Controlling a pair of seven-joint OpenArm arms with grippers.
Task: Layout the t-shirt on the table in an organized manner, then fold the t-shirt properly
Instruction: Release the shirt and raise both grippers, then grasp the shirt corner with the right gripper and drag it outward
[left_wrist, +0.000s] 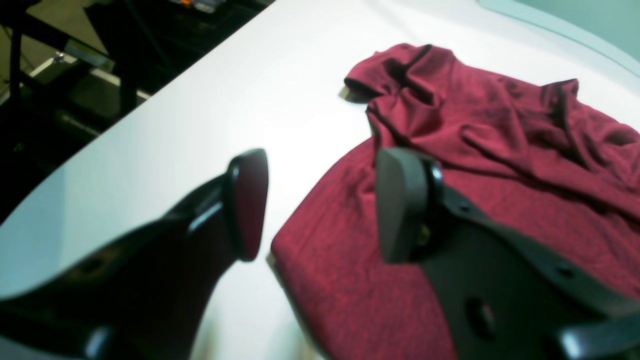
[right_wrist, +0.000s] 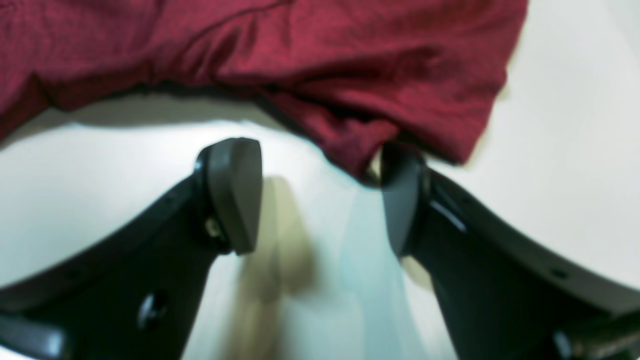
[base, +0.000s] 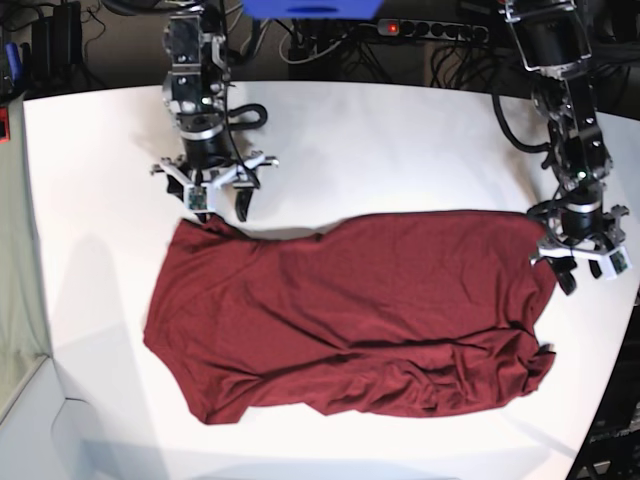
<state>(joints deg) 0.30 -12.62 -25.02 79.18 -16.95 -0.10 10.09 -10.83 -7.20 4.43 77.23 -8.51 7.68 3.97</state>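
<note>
The maroon t-shirt (base: 350, 310) lies spread across the middle of the white table (base: 400, 150), rumpled along its near right side. My right gripper (base: 215, 208) stands open at the shirt's far left corner. In the right wrist view the t-shirt (right_wrist: 300, 50) ends in a corner just beyond my right gripper (right_wrist: 317, 197), close by one fingertip (right_wrist: 400, 200), with nothing clamped. My left gripper (base: 585, 272) hangs open at the shirt's right edge. In the left wrist view the left gripper (left_wrist: 322, 205) straddles the t-shirt's (left_wrist: 500, 150) hem, one finger over cloth, one over bare table (left_wrist: 225, 100).
A power strip (base: 430, 30) and cables lie beyond the table's far edge. Dark stands (left_wrist: 75, 75) show past the table edge in the left wrist view. The table's curved edge (base: 45, 375) runs along the near left.
</note>
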